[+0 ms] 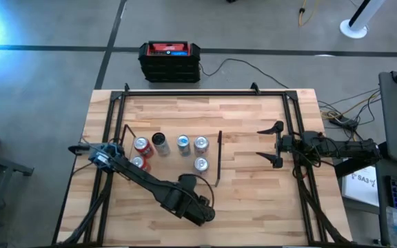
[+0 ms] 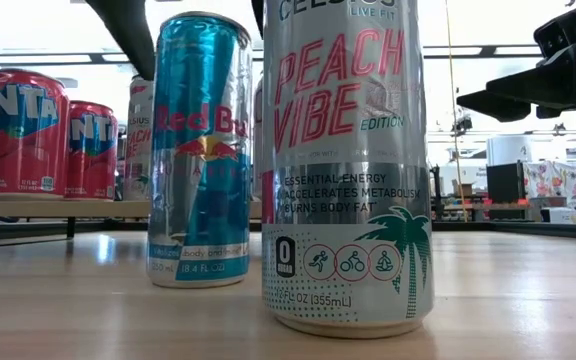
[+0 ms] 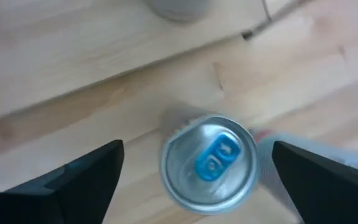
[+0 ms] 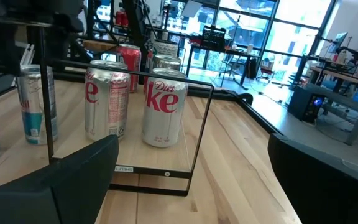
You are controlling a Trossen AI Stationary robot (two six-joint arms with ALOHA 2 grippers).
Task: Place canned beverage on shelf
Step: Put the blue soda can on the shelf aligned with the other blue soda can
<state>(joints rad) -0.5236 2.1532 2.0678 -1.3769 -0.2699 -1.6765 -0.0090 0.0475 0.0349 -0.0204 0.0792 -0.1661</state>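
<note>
1. Left pincer (image 1: 138, 157) hangs released above a silver can with a blue pull-tab (image 3: 209, 163), fingers spread either side, not touching.
2. That can stands upright on the desk in front of the flat pale wooden shelf with a thin black upright bar (image 1: 178, 167), beside a silver Celsius can (image 1: 141, 145).
3. Right pincer (image 1: 271, 145) waits wide open over the plank desk (image 1: 253, 200), well apart from the cans.
</note>
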